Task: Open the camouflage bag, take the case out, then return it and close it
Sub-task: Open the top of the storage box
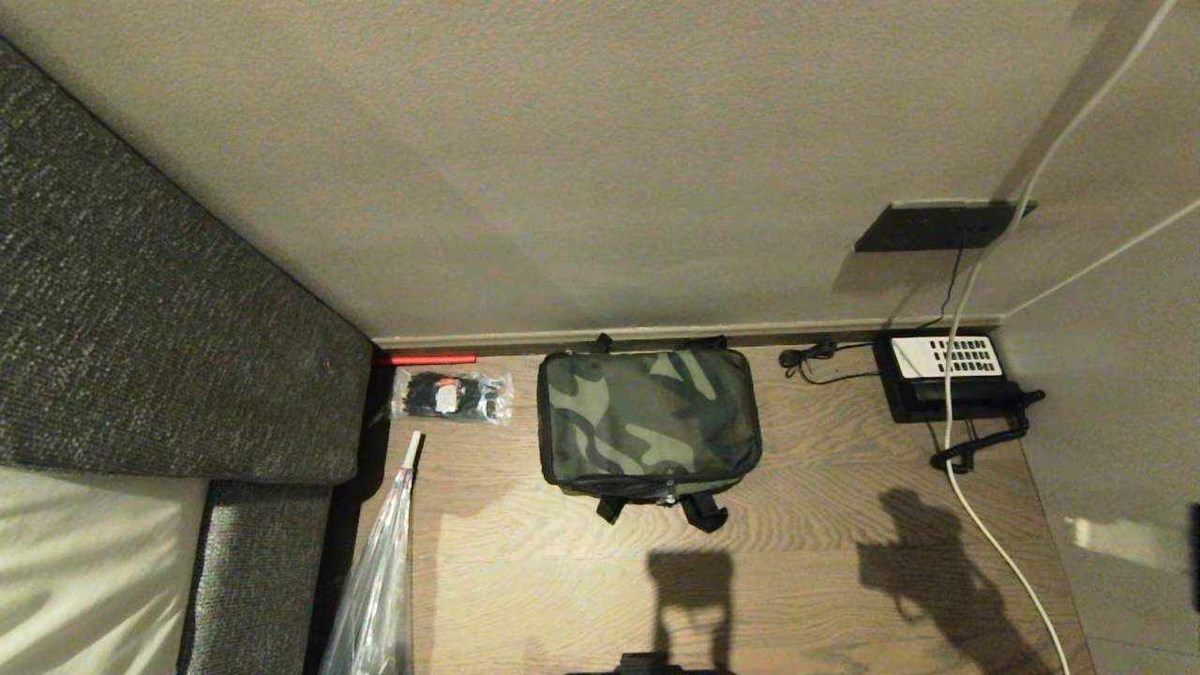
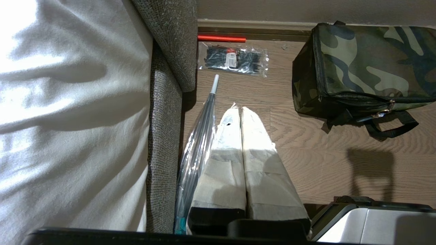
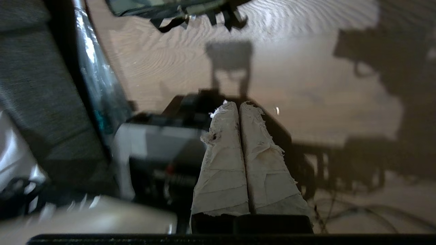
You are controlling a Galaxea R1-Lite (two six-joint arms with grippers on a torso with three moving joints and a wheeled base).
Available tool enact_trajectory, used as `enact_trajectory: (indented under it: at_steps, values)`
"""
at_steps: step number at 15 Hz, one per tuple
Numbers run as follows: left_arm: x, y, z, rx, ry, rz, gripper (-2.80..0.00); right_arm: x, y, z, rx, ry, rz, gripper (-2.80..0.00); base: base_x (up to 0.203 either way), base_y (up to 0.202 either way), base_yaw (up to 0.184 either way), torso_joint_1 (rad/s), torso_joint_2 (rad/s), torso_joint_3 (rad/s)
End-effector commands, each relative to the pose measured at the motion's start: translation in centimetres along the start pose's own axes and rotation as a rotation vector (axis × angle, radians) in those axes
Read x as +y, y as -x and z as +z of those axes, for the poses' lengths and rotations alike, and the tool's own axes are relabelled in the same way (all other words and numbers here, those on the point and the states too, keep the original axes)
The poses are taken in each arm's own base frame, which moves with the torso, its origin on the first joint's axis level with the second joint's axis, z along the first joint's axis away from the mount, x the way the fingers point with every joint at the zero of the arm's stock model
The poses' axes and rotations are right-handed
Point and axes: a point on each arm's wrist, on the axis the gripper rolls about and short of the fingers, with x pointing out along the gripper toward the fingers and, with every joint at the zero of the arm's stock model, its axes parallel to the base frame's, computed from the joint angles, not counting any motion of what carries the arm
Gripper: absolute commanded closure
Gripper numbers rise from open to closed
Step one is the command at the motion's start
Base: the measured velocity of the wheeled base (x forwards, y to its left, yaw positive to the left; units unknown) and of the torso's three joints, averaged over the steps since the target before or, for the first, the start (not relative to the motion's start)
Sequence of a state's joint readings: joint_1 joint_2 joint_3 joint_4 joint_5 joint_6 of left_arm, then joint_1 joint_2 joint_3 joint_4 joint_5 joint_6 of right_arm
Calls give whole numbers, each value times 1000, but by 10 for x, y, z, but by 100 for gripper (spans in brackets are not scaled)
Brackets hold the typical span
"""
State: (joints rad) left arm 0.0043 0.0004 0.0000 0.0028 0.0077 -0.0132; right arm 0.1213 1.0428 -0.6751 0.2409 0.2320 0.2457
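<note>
While the camouflage bag (image 1: pixel 649 424) sits zipped shut on the wood floor (image 1: pixel 825 525) against the baseboard, both arms are low and off it. Left end effector (image 2: pixel 237 110) is pressed closed, empty, beside the clear folded umbrella (image 2: pixel 197 136) near the grey sofa (image 2: pixel 163 112). Right end effector (image 3: pixel 237 106) is closed too, holding nothing, above the floor, well short of the bag. Packet of black ties (image 1: pixel 452 396) lies just left of the bag, black telephone (image 1: pixel 947 375) to its right.

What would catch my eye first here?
The camouflage bag, zipped shut on the wooden floor against the wall. Left of it lies a clear packet of black ties beside the grey sofa; right of it, a black telephone sits in the corner.
</note>
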Motion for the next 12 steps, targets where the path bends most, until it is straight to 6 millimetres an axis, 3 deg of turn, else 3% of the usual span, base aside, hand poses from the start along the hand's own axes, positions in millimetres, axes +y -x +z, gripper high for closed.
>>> enact_trajectory:
  at_steps: [1,3,7,9,12]
  values:
    - [0,0,-1,1,1,0,0,-11,-114,24,38,41,23,0,0,0,0,0,0,0]
    - [0,0,-1,1,1,0,0,-6,-165,20,6,99,58,0,0,0,0,0,0,0]
    - [0,0,-1,3,1,0,0,26,-244,-28,-13,200,-44,0,0,0,0,0,0,0]
    - [0,0,-1,1,1,0,0,41,-270,-50,-52,231,-49,0,0,0,0,0,0,0]
    - [0,0,-1,1,1,0,0,60,-288,-73,-80,251,-22,0,0,0,0,0,0,0]
